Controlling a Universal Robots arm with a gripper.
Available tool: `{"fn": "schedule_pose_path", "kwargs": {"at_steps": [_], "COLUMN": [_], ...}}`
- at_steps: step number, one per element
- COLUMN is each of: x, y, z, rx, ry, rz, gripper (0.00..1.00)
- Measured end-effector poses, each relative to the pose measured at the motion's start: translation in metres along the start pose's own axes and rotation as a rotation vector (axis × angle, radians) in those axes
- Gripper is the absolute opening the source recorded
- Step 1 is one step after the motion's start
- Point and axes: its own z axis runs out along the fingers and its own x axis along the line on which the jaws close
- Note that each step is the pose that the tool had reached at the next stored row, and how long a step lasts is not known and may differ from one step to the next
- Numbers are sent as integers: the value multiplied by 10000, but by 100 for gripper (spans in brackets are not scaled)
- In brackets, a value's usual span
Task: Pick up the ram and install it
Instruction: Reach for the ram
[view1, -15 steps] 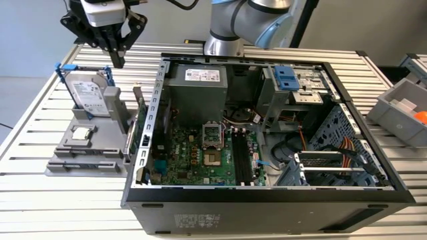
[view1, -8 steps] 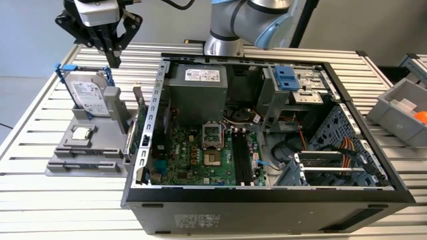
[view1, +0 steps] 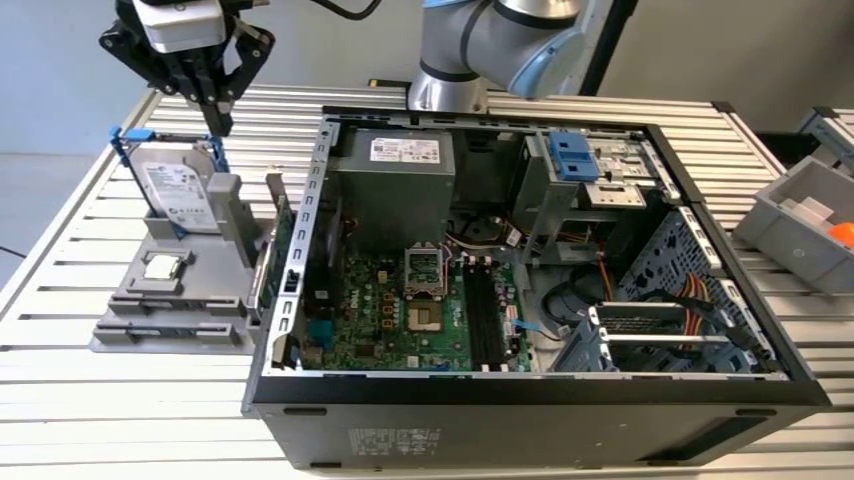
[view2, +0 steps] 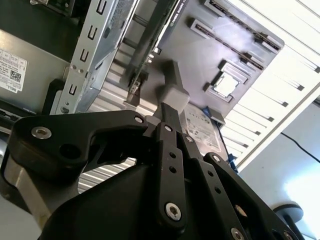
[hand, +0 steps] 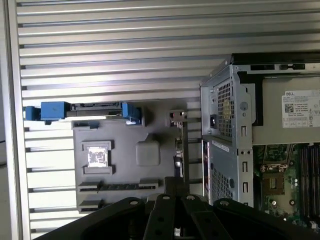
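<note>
My gripper (view1: 222, 126) hangs high at the exterior view's left, above the grey parts holder (view1: 134, 325). Its fingers meet in a single tip, shut with nothing between them; the tip shows in the second wrist view (view2: 169, 107) and the first wrist view (hand: 175, 181). I cannot make out the ram. Two long narrow slots (hand: 117, 186) in the holder look dark. The open computer case (view1: 534, 400) lies beside the holder, and the motherboard's long black slots (view1: 483, 322) stand inside it.
The holder carries a silver hard drive in a blue frame (view1: 176, 185), a square chip (view1: 163, 266) and a green card with a metal bracket (view1: 282, 240) next to the case wall. A grey bin (view1: 801, 225) stands at the exterior view's right.
</note>
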Motion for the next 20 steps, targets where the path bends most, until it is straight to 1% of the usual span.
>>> {"fn": "schedule_pose_path", "kwargs": {"at_steps": [16,20], "x": [133,184], "y": [-9,-13], "z": [-2,-4], "rx": [0,1], "ry": [11,12], "rz": [1,2], "gripper": [0,0]}}
